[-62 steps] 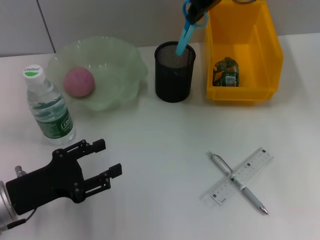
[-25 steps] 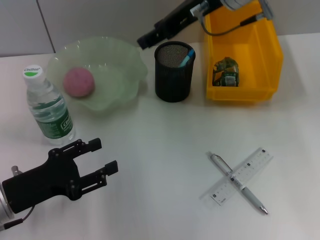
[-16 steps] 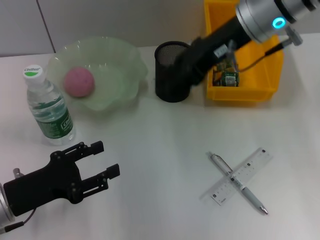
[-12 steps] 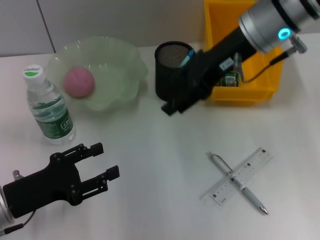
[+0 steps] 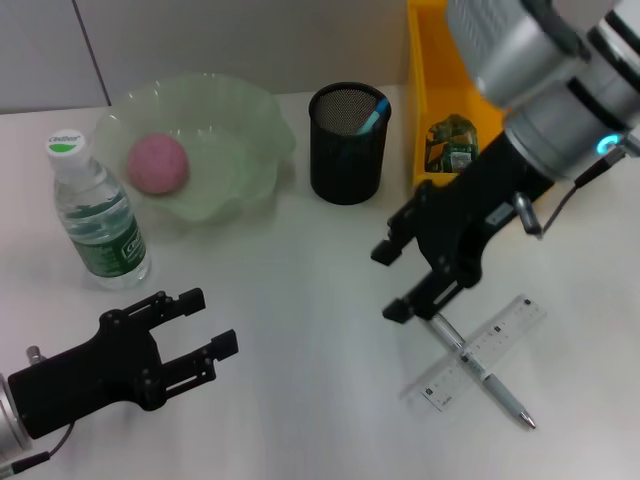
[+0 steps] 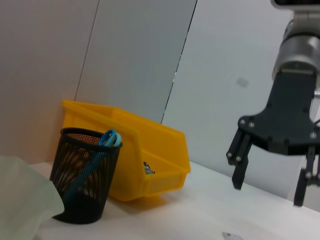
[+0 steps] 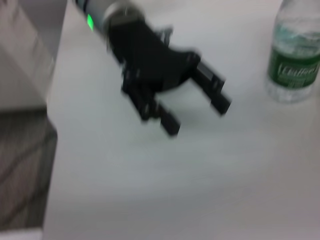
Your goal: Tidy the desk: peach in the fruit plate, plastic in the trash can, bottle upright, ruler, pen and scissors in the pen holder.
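Head view: my right pincer hangs over the middle of the desk, its arm reaching down from the far right corner, fingers spread wide with nothing between them. Just beside its near fingertip lies the pen, slanting away toward my near right, and the ruler lies across the pen, the two touching in a cross. Beyond the pincer stands the black mesh pen holder, with the blue scissors handle showing above its rim. Behind my right arm sits the yellow trash can, the crumpled plastic lying inside it.

To the pincer's left, far side, is the green fruit plate with the peach resting in it, and the bottle stands upright just beside the plate's near edge. My left pincer is parked low at my near left, open as well and holding nothing, well apart from the bottle.

Between the two pincers the desk is bare white surface, and there is open room from the right pincer toward the holder. In the left wrist view the right pincer hangs above the desk, fingers apart, with the holder and the trash can close together.
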